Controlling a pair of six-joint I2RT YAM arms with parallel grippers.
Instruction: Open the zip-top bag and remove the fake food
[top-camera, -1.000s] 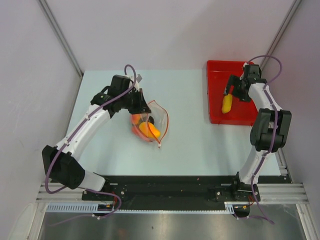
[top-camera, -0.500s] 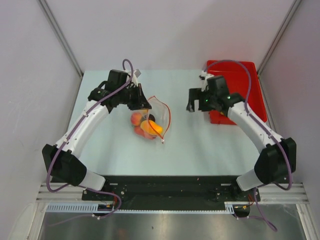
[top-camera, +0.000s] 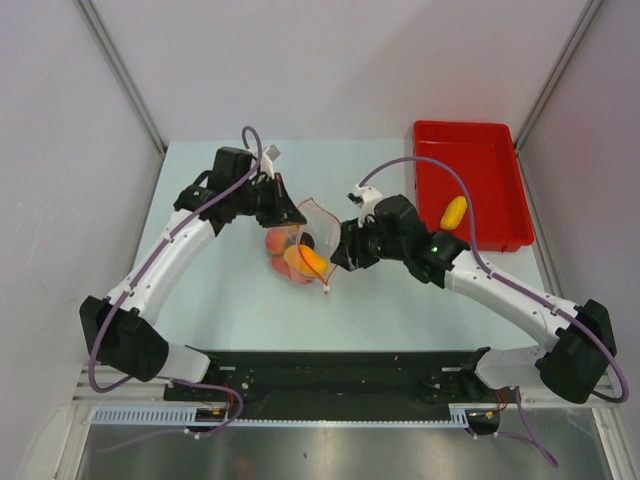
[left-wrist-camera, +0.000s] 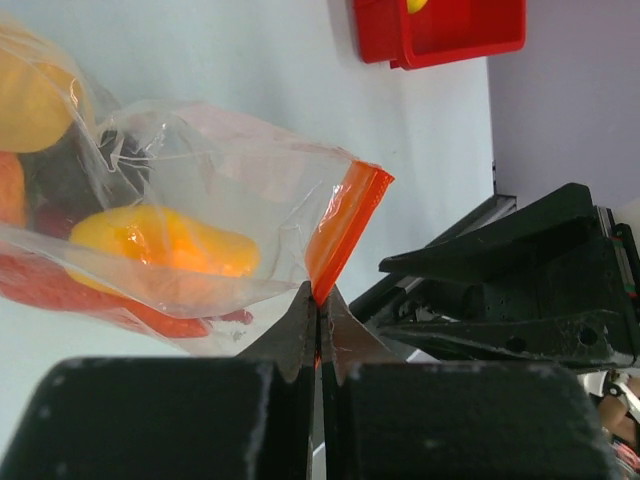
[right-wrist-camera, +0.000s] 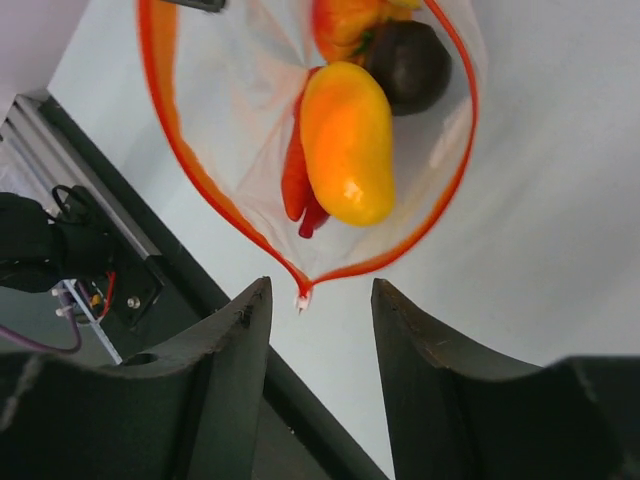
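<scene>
The zip-top bag (top-camera: 322, 226) lies mid-table with its orange-red rimmed mouth (right-wrist-camera: 200, 180) spread wide. My left gripper (top-camera: 288, 212) is shut on the zip strip (left-wrist-camera: 345, 225) at one corner, holding it up. Inside lies the fake food (top-camera: 300, 260): an orange-yellow oval (right-wrist-camera: 348, 155), a dark round piece (right-wrist-camera: 410, 65) and a red piece (right-wrist-camera: 298, 190). My right gripper (top-camera: 338, 258) hovers at the mouth's near corner (right-wrist-camera: 301, 290), open with a moderate gap and nothing between its fingers (right-wrist-camera: 240, 330). One yellow piece (top-camera: 455, 212) rests in the red tray.
The red tray (top-camera: 490, 160) stands at the back right of the table and shows again at the top of the left wrist view as the red tray (left-wrist-camera: 440, 45). The black base rail (top-camera: 330, 370) runs along the near edge. Grey walls close in both sides.
My right arm left the yellow piece in the red tray and swung left to the bag's mouth, its jaws narrowing. The left gripper kept hold of the zip strip.
</scene>
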